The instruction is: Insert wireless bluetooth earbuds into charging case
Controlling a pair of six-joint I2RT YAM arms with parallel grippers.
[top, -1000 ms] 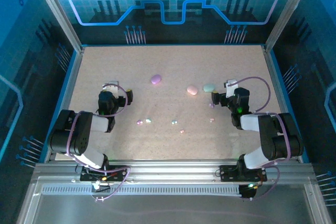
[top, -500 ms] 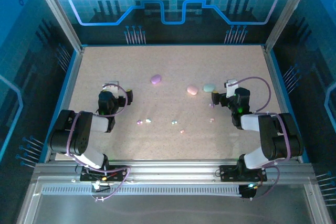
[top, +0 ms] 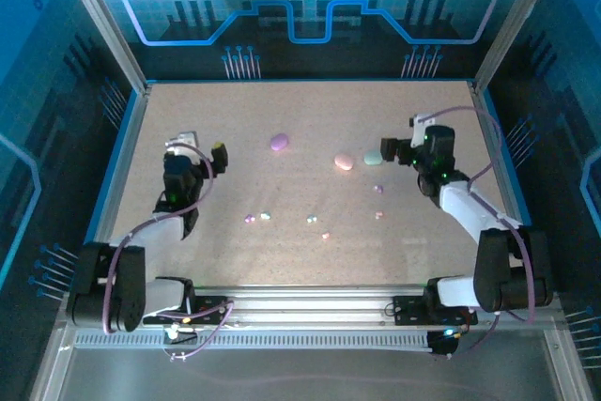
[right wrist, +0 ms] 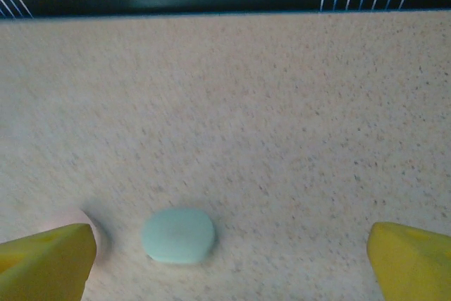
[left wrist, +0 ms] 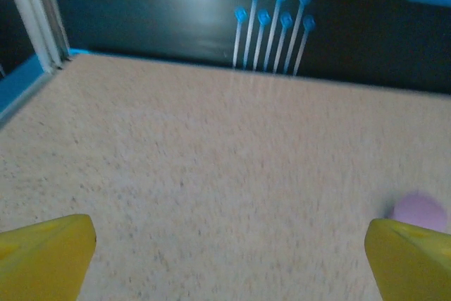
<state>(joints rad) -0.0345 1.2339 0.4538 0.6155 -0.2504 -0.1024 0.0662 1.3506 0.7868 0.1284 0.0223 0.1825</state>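
Both arms have lifted their hands since the earlier view; cases and buds lie where they were

- Left hand (top: 200, 146): far-left of the bench (top: 310, 110), jaws wide apart, holding nothing. Its wrist view catches the purple case (left wrist: 419, 211) just past the right fingertip
- Right hand (top: 399, 138): jaws wide apart, empty, just right of the mint case (right wrist: 179, 235), which sits between its fingertips and toward the left one. The pink case (top: 344, 162) lies just left of the mint one
- Earbuds (top: 310, 220): six, loose on the bench in a scattered row nearer than the cases, well apart from both hands. None is in a case

Step in hand, as you'd judge it: approach only, no bud lifted yet. All three cases look closed, so you'll likely need a lid opened first, one hand steadying the shell. After that, bring a hand back toward the near row, narrow the jaws over one tiny bud and match its colour to the case
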